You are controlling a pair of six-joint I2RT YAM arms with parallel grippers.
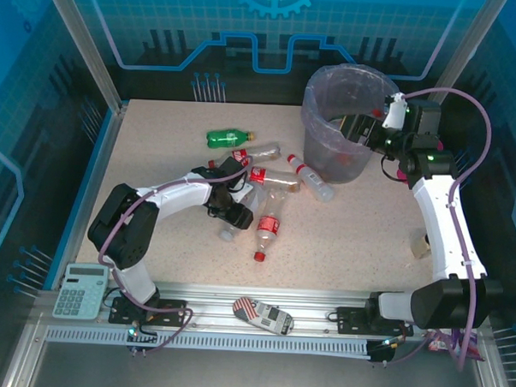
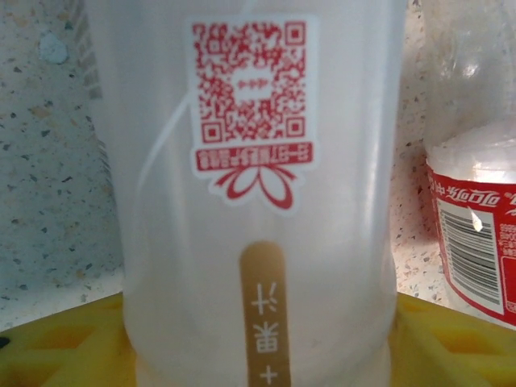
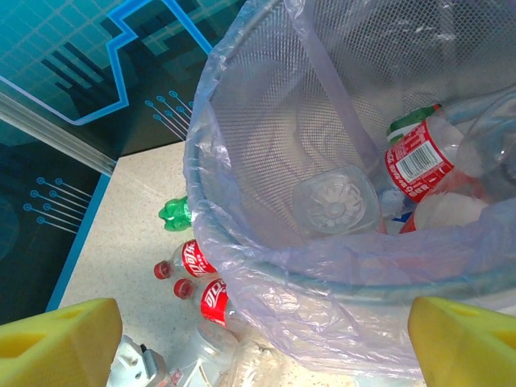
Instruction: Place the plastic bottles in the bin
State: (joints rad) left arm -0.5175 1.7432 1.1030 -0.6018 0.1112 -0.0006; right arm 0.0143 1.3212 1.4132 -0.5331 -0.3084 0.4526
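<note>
My left gripper [image 1: 231, 211] is down in the pile of plastic bottles [image 1: 271, 179] at the table's middle. In the left wrist view its yellow pads [image 2: 56, 347] press both sides of a cloudy white bottle [image 2: 258, 201] with a red QR label; a red-labelled bottle [image 2: 476, 234] lies beside it. A green bottle [image 1: 226, 138] lies apart at the back. My right gripper [image 1: 363, 129] hangs open over the bin [image 1: 318, 85], its fingers [image 3: 60, 343] wide apart above the near rim [image 3: 266, 250]. Bottles [image 3: 415, 157] lie inside the lilac bag.
A calculator [image 1: 81, 290] sits at the front left corner and a small patterned object [image 1: 264, 315] lies on the front rail. A small pale item [image 1: 421, 245] rests by the right arm. Blue walls enclose the table on three sides.
</note>
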